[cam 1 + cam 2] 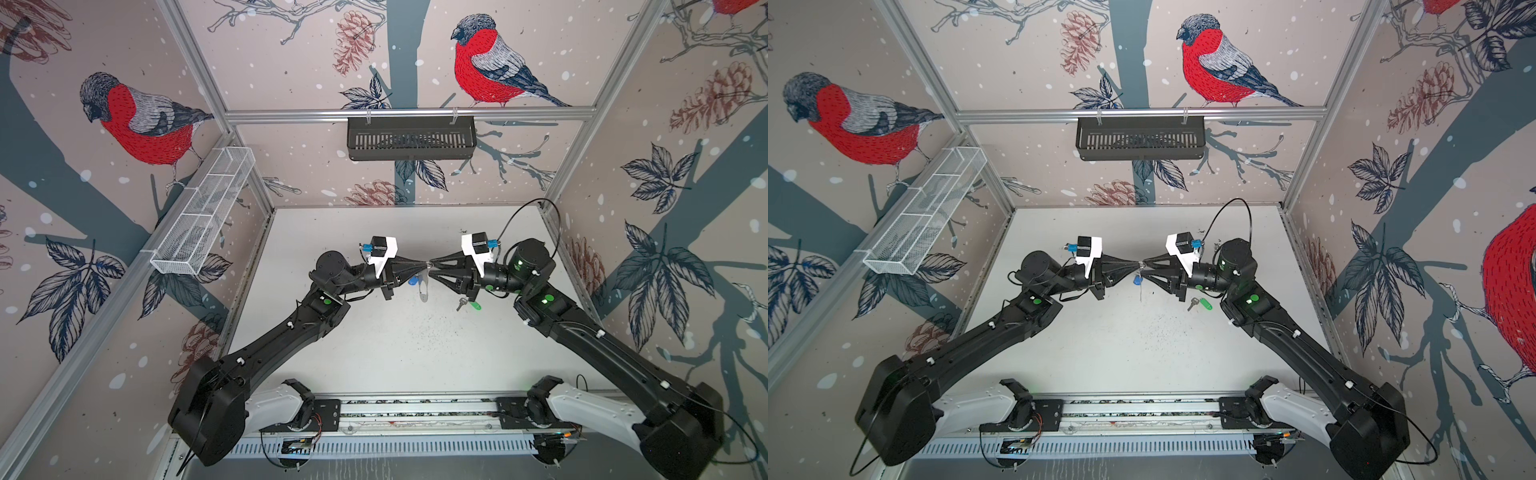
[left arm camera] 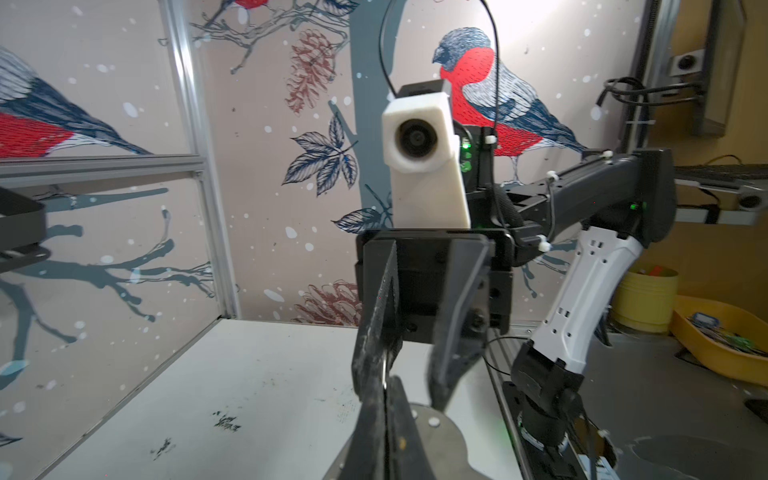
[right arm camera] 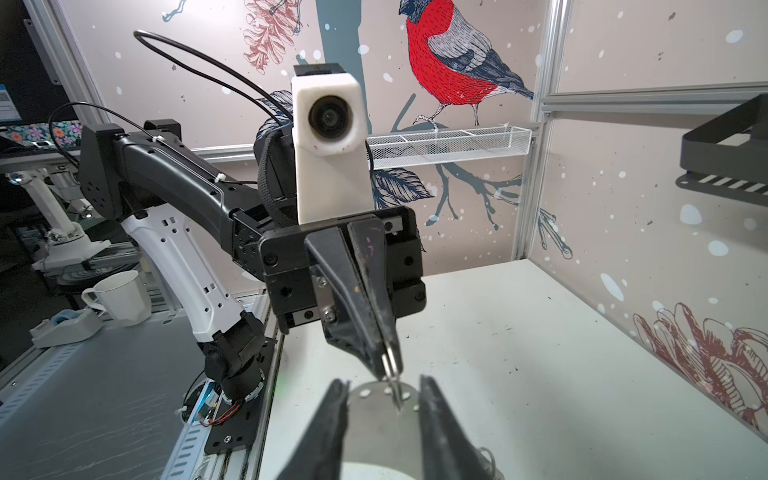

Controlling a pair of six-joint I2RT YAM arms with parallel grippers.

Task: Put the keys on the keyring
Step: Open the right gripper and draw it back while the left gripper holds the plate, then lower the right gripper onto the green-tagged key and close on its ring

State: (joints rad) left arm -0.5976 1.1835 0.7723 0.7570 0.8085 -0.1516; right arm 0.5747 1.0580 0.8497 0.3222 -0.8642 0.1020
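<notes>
My two grippers meet tip to tip above the middle of the white table (image 1: 395,353). The left gripper (image 1: 424,263) (image 2: 388,415) is shut on a small metal ring (image 2: 387,368) at the edge of the keyring (image 2: 432,424) (image 1: 423,291), a flat grey plate with small holes that hangs below the tips. A blue tag (image 1: 412,281) (image 1: 1137,280) hangs beside the plate; its key is not clear. The right gripper (image 1: 432,263) (image 3: 380,415) is open, its fingers (image 3: 332,436) standing either side of the plate (image 3: 374,428). The green-tagged key (image 1: 473,306) (image 1: 1205,303) lies on the table under the right wrist.
A white wire basket (image 1: 203,216) hangs on the left wall and a black slotted basket (image 1: 411,137) on the back rail. The arms' base rail (image 1: 415,409) runs along the front edge. Outside the cell stand a white mug (image 3: 118,295) and yellow bins (image 2: 723,336).
</notes>
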